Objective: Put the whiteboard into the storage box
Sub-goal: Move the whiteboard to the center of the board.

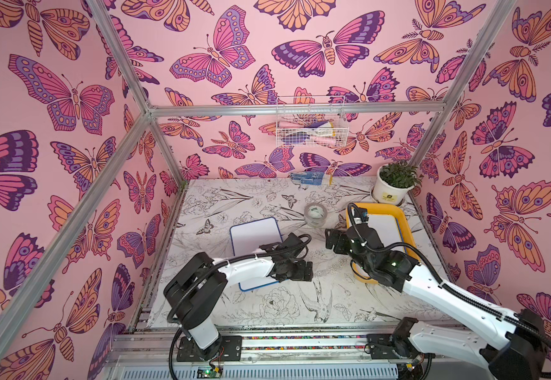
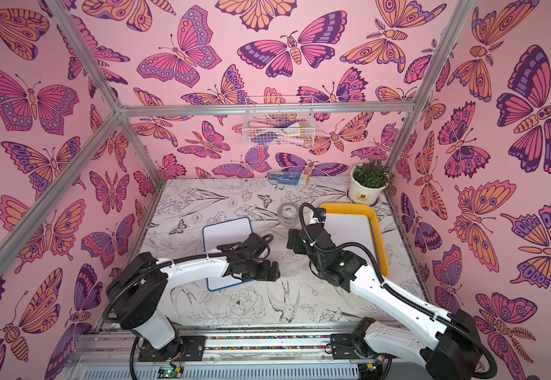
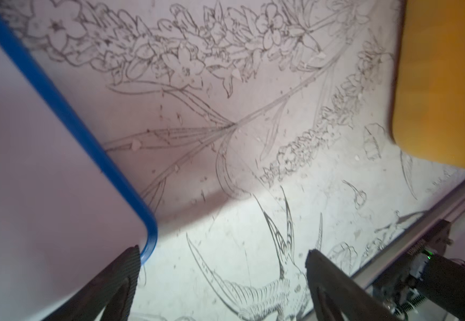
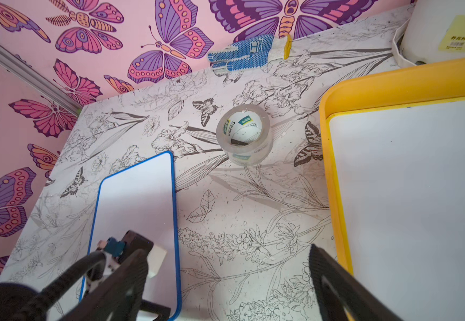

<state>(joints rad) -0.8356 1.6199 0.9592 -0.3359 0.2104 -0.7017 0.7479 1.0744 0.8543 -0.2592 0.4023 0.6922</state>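
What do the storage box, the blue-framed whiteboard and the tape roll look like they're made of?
Storage box: likely plastic, matte yellow-orange, with a moulded rounded rim. Blue-framed whiteboard: smooth, faintly glossy white panel in a blue edging, probably plastic. Tape roll: clear, shiny film; its printed core shows through.

Task items as I see them in both top views. The blue-framed whiteboard (image 1: 254, 233) (image 2: 226, 235) is a white rectangle with rounded corners. It lies flat on the table (image 1: 300, 296), left of centre and slightly skewed. The storage box (image 1: 379, 206) (image 2: 350, 207) is a shallow yellow-orange tray with rounded corners and a flared rim. It rests flat at the table's right side, well apart from that board. A second whiteboard (image 1: 387, 230) (image 4: 409, 194) lies flat inside the box, covering most of its floor.
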